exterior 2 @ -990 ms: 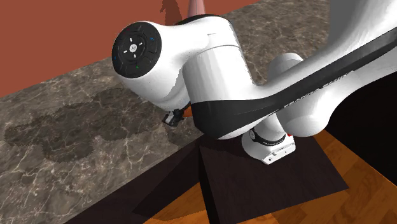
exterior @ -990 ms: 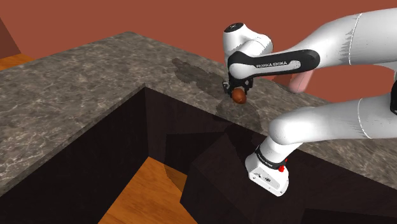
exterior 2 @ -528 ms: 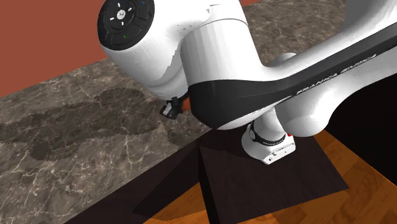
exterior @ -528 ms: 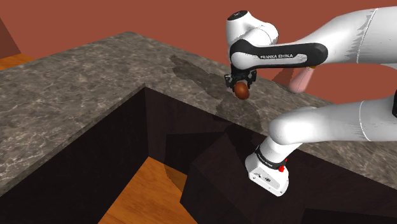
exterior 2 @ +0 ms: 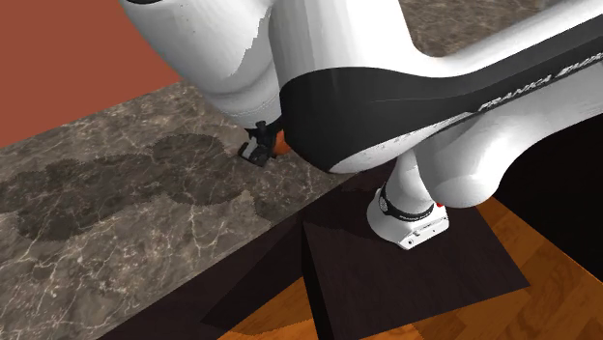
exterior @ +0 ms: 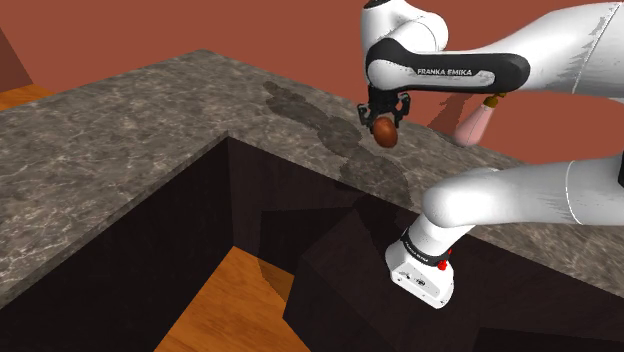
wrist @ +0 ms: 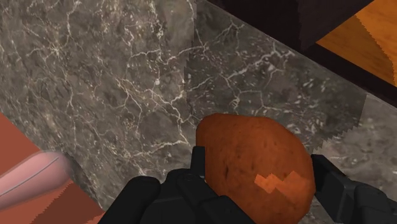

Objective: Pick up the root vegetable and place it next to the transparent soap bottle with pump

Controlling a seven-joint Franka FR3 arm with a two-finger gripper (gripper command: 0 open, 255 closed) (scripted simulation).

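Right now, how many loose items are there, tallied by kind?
Root vegetable: 1, brown-orange, clasped in the gripper above the counter
Soap bottle: 1, pinkish
Total: 2

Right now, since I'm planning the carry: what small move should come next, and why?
Probably carry it sideways toward the shoulder view's right, keeping its height. The end effector is shut on the root vegetable, which hangs above the counter, and the pinkish soap bottle stands apart from it on that side.
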